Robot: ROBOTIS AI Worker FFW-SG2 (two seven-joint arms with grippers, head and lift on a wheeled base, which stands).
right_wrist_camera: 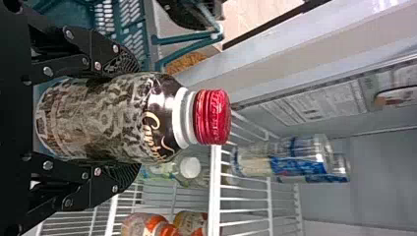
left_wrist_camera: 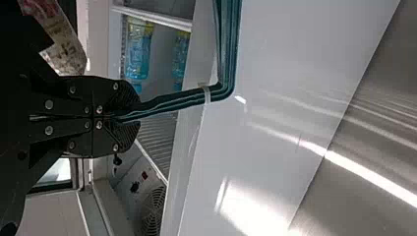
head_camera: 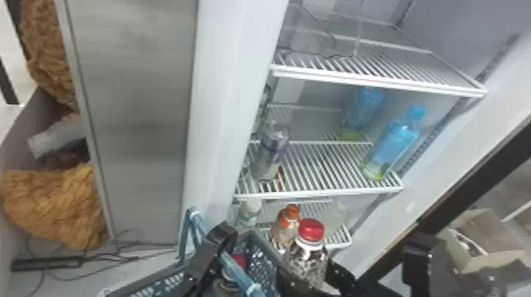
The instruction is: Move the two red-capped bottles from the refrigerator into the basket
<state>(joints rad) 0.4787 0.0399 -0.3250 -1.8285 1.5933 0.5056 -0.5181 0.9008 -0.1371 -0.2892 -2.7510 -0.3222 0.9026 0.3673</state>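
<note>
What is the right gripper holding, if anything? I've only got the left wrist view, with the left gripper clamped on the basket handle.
Observer: The right gripper is closed around the body of a red-capped bottle.
Operator: Is there a bottle in the basket yet?
Observer: Yes, the head view shows another red-capped bottle inside the basket.
Operator: Which side of the basket is the held one on?
Observer: Seen from the head, the held one is at the basket's right side; I can't tell whether any of it is over the rim.
</note>
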